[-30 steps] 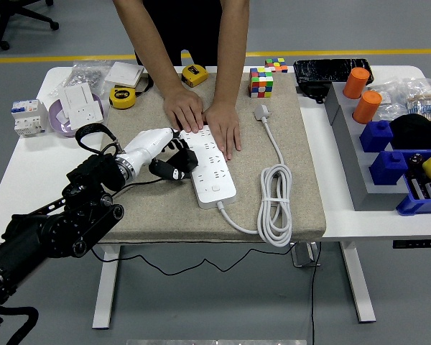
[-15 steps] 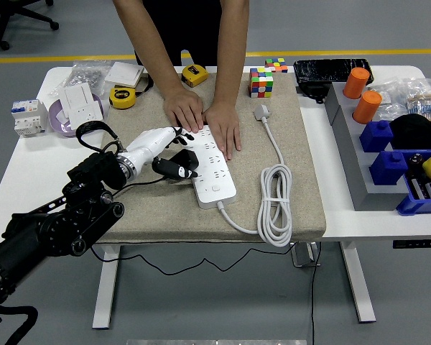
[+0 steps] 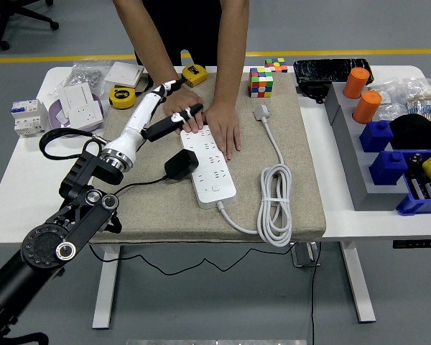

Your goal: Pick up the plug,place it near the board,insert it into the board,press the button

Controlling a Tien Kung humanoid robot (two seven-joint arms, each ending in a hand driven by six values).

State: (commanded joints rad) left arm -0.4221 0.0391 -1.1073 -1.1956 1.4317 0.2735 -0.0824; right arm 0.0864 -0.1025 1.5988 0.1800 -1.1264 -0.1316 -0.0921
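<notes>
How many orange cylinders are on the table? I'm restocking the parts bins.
2. One orange cylinder stands at the far right by the black tray; the other stands just nearer, beside the blue blocks. More could be hidden.

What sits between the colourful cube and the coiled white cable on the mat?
In the head view, the cable's white plug end lies on the mat between the cube and the coiled cable; otherwise bare mat.

Grey floor [image 3: 57, 43] w/ yellow line [image 3: 72, 57] running far side; office chair [image 3: 18, 18] sitting far left.
</notes>
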